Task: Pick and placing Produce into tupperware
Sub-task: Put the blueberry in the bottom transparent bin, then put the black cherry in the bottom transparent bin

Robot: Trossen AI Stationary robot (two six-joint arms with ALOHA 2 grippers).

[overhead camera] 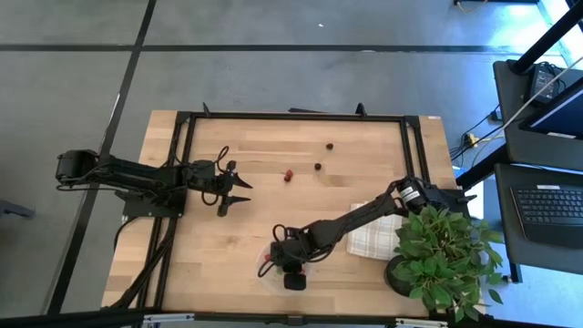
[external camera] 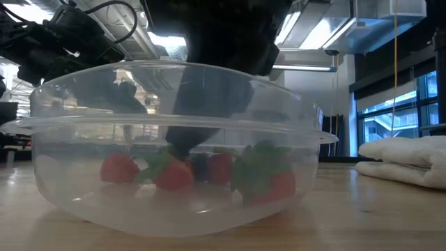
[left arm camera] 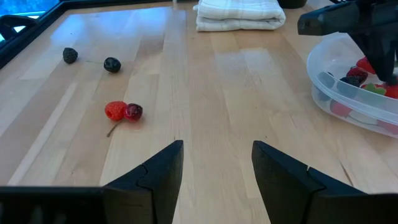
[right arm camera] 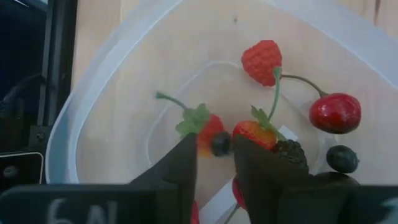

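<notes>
The clear round tupperware stands near the table's front edge. In it lie a raspberry, a cherry, a strawberry and dark berries. My right gripper reaches down into it, fingers slightly apart, with a small dark berry at their tips. More produce lies on the bare table: two dark berries and a red pair. My left gripper waits open at the table's left, holding nothing. My right gripper has the small dark berry between its fingertips, which slant down from above into the tupperware. A gap shows beside the berry on one side. I cannot tell whether either finger touches it. The berry sits low among the other produce.
A folded white checked cloth lies right of the tupperware. A leafy potted plant stands at the front right corner. A black frame borders the table. Bare wood lies between my left gripper and the tupperware.
</notes>
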